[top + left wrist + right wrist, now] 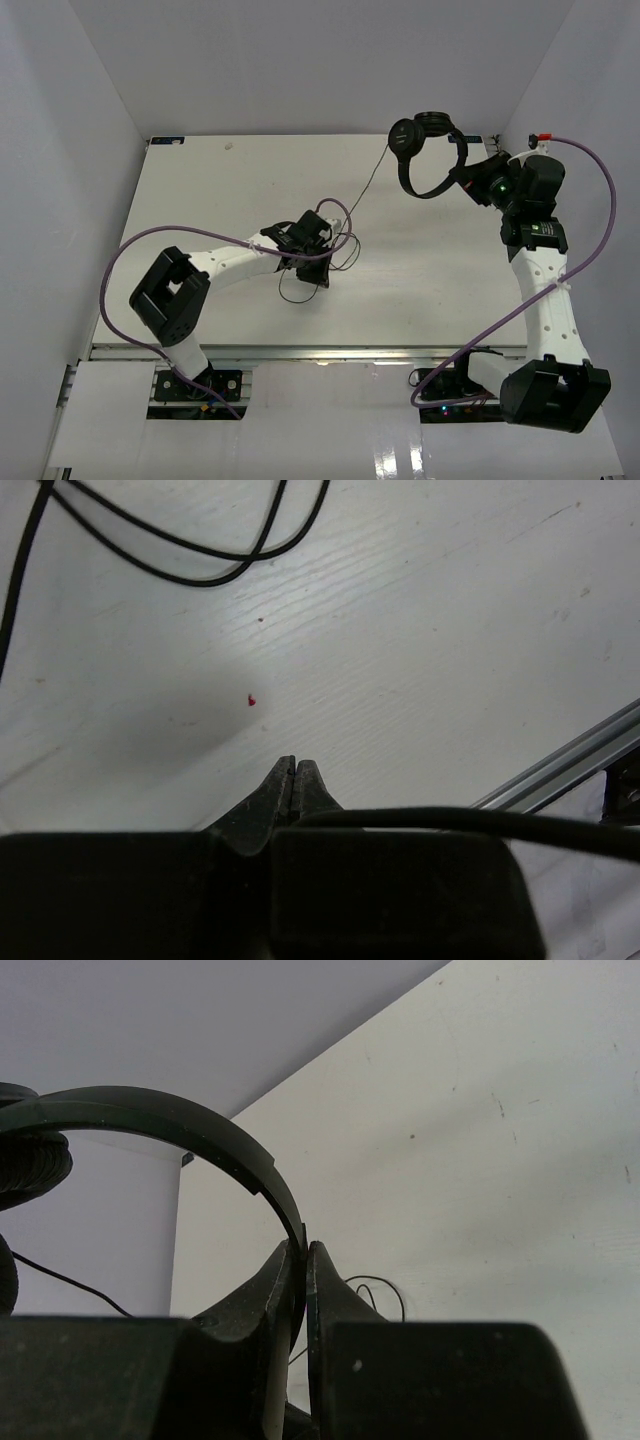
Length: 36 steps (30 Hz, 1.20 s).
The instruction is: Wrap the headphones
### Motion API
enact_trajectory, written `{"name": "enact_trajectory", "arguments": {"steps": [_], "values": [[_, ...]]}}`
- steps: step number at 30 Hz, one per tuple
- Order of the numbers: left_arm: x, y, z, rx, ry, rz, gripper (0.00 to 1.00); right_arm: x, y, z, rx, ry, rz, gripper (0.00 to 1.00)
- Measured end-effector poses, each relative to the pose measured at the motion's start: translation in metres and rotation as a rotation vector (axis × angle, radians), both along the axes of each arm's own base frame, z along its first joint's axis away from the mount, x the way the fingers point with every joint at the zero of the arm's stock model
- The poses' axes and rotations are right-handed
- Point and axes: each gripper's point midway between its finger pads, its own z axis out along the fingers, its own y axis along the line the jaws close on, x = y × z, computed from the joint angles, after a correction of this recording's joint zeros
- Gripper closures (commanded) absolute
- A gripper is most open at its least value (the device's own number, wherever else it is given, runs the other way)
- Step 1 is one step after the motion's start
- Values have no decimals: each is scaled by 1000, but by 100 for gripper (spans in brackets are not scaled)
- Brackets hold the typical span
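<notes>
The right gripper (303, 1252) clamps the headband of the headphones (404, 135), raised over the far right corner of the table (220, 190); their cord (200, 582) trails to loops by the left gripper (295, 767), its jaws pressed together

headphones (403, 135) at the far right over the desk (200, 190), in the right end effector (303, 1250), cord (368, 185) running left to the middle, by the left end effector (295, 770)
</notes>
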Motion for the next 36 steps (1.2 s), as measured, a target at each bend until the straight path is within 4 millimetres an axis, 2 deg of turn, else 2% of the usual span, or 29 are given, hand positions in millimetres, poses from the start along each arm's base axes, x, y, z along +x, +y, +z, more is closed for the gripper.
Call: {"name": "enact_trajectory", "arguments": {"steps": [5,11,18,25,29,36], "values": [[0,-24,0,13,-18,-42,100,11,-1,-14,40,53,-16,92],[-5,-51,-5,60,-17,-89,100,19,-9,-18,19,50,-56,92],[-14,-78,15,72,-59,-149,100,32,-31,-34,-131,53,-146,92],[-32,-80,27,139,-85,-192,100,42,-41,-50,-362,36,-190,92],[-47,-77,30,202,-98,-222,100,45,-35,-64,-505,10,-159,92],[-70,-76,44,266,-125,-272,100,39,-18,-103,-704,-9,-48,92]]}}
